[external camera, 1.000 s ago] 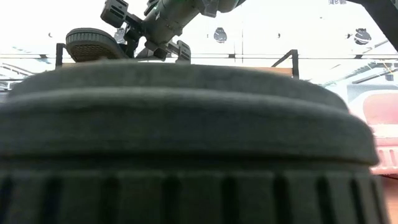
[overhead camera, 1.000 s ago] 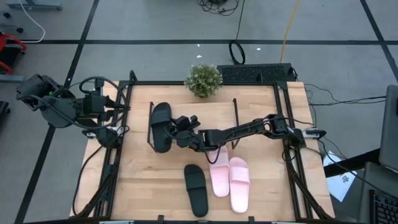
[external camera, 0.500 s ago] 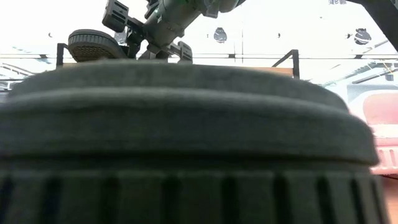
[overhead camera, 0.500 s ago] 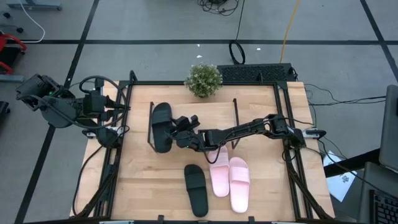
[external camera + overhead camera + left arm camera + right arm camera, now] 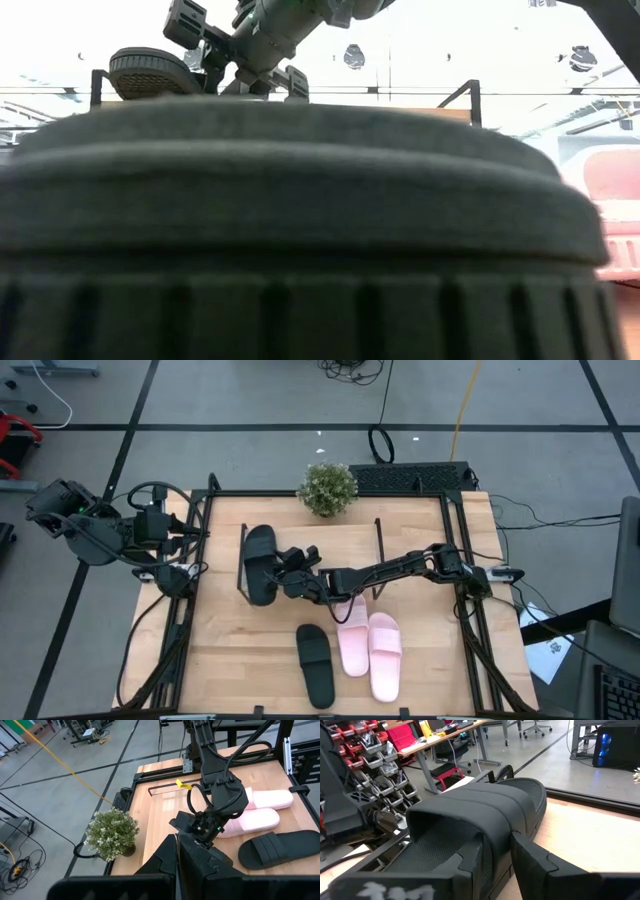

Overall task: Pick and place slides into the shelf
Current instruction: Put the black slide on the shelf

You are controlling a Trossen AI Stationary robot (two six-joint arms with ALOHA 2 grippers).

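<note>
My right gripper (image 5: 284,573) reaches from the table's right side and is shut on a black slide (image 5: 258,564) at the left end of the shelf (image 5: 330,550). In the low view that slide (image 5: 150,72) shows its ribbed sole just above the shelf's top board (image 5: 450,113); whether it rests on the board, I cannot tell. The other black slide (image 5: 315,665) and the pink pair (image 5: 368,648) lie flat on the table in front of the shelf. My left gripper (image 5: 177,860) is shut and waits off the table's left edge. My right gripper (image 5: 496,842) holds the black slide by the side of its wide strap (image 5: 492,832). One finger (image 5: 470,862) sits inside under the strap and the other finger (image 5: 532,862) outside it. The fingers come nearly level from the table's right, across the slide's length.
A small potted plant (image 5: 327,488) stands at the table's far edge behind the shelf. The near black slide (image 5: 300,230) fills most of the low view. Black frame rails run along the table's left and right edges. Bare wood lies on the table's near left (image 5: 230,660).
</note>
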